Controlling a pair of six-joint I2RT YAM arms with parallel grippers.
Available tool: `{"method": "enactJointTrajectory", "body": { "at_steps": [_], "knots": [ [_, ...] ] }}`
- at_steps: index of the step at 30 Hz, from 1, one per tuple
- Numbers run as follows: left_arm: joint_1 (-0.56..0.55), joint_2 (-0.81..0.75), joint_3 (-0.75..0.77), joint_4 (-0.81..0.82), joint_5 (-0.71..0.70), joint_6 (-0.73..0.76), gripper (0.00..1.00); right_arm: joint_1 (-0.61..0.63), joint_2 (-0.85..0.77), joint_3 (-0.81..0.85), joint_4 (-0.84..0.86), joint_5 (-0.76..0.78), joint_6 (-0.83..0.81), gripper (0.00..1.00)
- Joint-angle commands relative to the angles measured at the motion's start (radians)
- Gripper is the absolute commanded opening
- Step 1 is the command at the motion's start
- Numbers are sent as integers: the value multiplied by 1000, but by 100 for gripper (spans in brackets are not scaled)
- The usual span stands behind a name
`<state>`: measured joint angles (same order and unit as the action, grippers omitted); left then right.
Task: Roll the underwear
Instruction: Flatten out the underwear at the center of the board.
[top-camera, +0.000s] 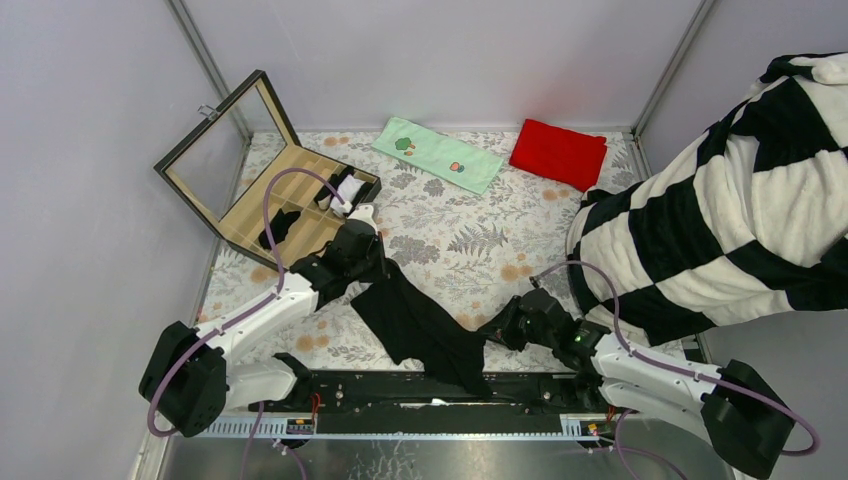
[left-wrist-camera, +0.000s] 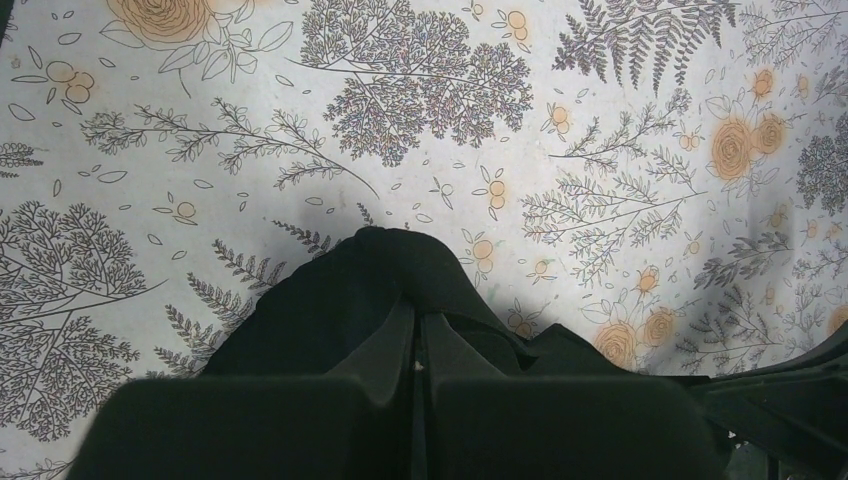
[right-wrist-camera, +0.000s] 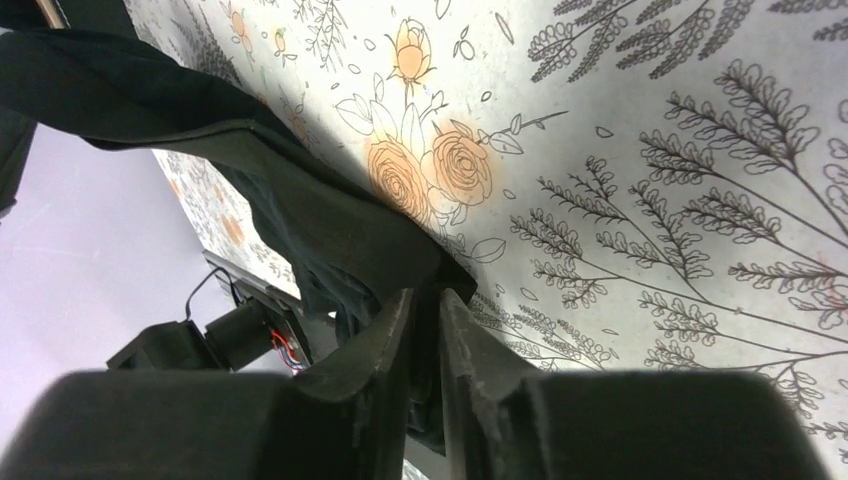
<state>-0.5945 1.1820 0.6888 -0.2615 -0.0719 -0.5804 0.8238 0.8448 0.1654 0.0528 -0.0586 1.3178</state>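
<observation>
Now the left gripper (left-wrist-camera: 418, 315) and right gripper (right-wrist-camera: 425, 300) each pinch opposite ends of the black underwear (top-camera: 420, 325).

The underwear (top-camera: 420, 325) is black cloth pulled out diagonally, kinda wrinkly, over the floral surface (top-camera: 470, 240) near the front edge, plus another black bundle (top-camera: 277, 228) sitting in a box (top-camera: 300, 192) compartment.
</observation>
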Motion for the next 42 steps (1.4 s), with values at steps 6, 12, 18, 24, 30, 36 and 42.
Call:
{"method": "enactJointTrajectory", "body": {
  "at_steps": [6, 12, 18, 24, 30, 36, 42],
  "knots": [
    [22, -124, -14, -1, 0, 3, 0, 2, -142, 252, -287, 186, -326, 0],
    [22, -359, -8, -70, 66, -16, 0, 2, -271, 476, -425, 165, -643, 0],
    [22, -508, 126, -207, 124, -28, 0, 2, -278, 662, -567, 30, -792, 0],
    [23, -586, 239, -388, 175, -41, 0, 2, -287, 795, -658, -125, -782, 0],
    [22, -643, 311, -563, 195, -142, 0, 3, -294, 822, -670, -319, -702, 0],
    [22, -598, 188, -541, 79, -263, 0, 2, -234, 765, -803, 56, -627, 0],
    [27, -227, -41, -28, -9, -291, 1, 1, -74, 466, -497, 485, -602, 0]
  ]
}}
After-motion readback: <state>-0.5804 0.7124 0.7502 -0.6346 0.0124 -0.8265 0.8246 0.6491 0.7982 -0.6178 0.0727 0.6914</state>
